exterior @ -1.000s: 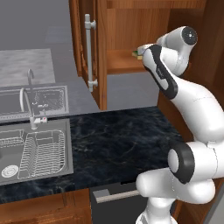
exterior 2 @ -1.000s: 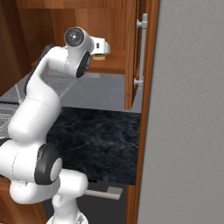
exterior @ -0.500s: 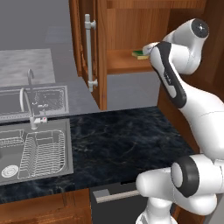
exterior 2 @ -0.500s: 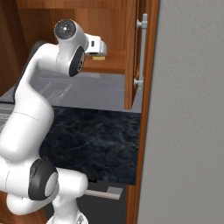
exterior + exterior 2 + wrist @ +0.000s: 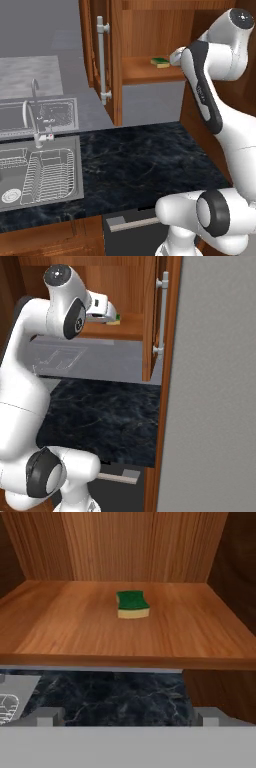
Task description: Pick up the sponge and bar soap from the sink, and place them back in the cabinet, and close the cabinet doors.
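On the cabinet (image 5: pixel 150 35) shelf the sponge (image 5: pixel 132 604) now lies flat and alone, green face up, roughly mid-shelf and a little toward the back wall, touching nothing but the wood. A second ago my hand was right up at the shelf edge beside it; since then I have drawn back and lifted, so my pincer (image 5: pixel 127 716) hangs off the shelf's front lip, out over the dark counter (image 5: pixel 145 160) below the cabinet. My fingers (image 5: pixel 49 716) stand as wide apart as they go and hold nothing. I take that to mean the sponge half of the job is done: it is delivered and released, and I am clear of it. The bar soap I cannot make out from here; the sink (image 5: pixel 37 175) sits well to the left of the cabinet and lower, and what I see of its basin is rack and drain, so I judge the soap is somewhere in a part I cannot read at this angle. The cabinet doors both stand open, the left door (image 5: pixel 102 55) swung out from the shelf and the right door (image 5: pixel 157 311) likewise, so closing them comes last. Next, I reckon, is the swing down to the sink for the pink bar
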Tool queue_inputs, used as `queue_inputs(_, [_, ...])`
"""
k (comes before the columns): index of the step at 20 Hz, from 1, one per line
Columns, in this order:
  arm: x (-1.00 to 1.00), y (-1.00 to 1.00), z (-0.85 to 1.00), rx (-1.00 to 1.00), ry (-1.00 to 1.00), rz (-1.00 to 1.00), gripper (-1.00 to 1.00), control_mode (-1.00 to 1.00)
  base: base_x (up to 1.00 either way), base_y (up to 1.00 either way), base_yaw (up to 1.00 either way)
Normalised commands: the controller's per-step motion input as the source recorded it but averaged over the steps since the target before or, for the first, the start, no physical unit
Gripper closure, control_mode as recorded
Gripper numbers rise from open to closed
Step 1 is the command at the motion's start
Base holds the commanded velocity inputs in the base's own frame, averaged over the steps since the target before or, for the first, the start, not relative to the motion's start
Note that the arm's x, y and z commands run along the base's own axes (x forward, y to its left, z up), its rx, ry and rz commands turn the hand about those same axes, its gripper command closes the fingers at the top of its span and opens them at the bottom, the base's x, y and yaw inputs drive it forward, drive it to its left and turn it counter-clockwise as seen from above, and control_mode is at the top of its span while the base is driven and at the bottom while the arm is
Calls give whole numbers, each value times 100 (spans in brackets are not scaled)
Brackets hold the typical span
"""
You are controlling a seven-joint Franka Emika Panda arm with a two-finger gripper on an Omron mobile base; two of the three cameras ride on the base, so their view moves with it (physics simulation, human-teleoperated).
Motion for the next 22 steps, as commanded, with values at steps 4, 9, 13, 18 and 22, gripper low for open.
queue_inputs(4, [-62,0,9,0,15,-5,-100,-100,0,0,0])
queue_inputs(9, [-64,0,2,0,12,-2,-100,-100,0,0,0])
queue_inputs(13, [-66,0,0,0,7,0,-100,-100,0,0,0])
queue_inputs(18, [-60,0,0,0,3,0,-100,-100,0,0,0])
queue_inputs(22, [-57,2,-1,0,1,0,-100,-100,0,0,0])
